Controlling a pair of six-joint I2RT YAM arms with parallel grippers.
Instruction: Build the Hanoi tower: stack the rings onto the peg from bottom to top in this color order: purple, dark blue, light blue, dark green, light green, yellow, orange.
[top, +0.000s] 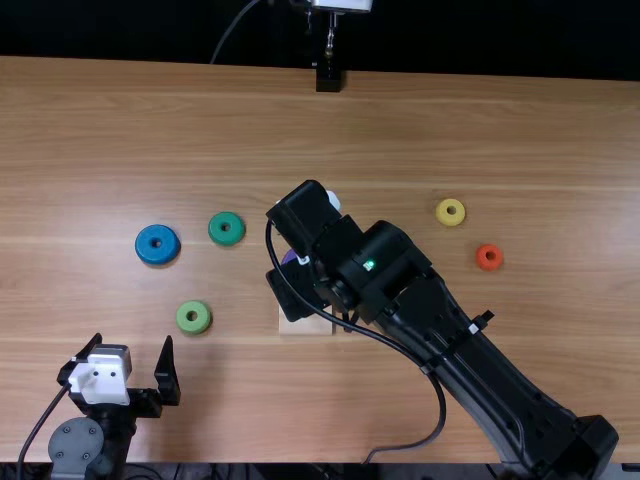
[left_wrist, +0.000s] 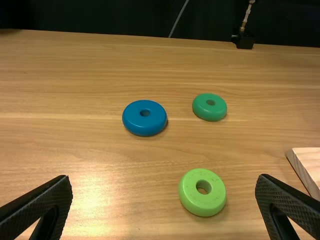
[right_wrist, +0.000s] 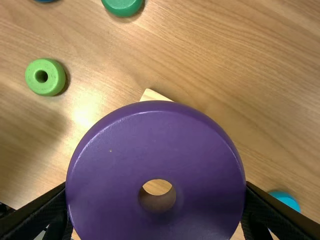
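My right gripper (top: 296, 284) is over the wooden base (top: 305, 326). In the right wrist view, the gripper (right_wrist: 156, 192) is shut on the purple ring (right_wrist: 156, 130), which covers most of the base (right_wrist: 153, 95); the peg is hidden. At the lower left, my left gripper (top: 133, 345) stands open and empty; the left wrist view has the gripper (left_wrist: 164, 182) with its fingers wide apart. Loose on the table lie the dark blue ring (top: 157, 244), dark green ring (top: 226, 228), light green ring (top: 194, 317), yellow ring (top: 450, 212), orange ring (top: 489, 257) and partly hidden light blue ring (top: 334, 201).
The right arm stretches diagonally from the lower right across the wooden table (top: 400, 130), with a cable looping beside it. A black stand (top: 328, 78) is at the table's far edge.
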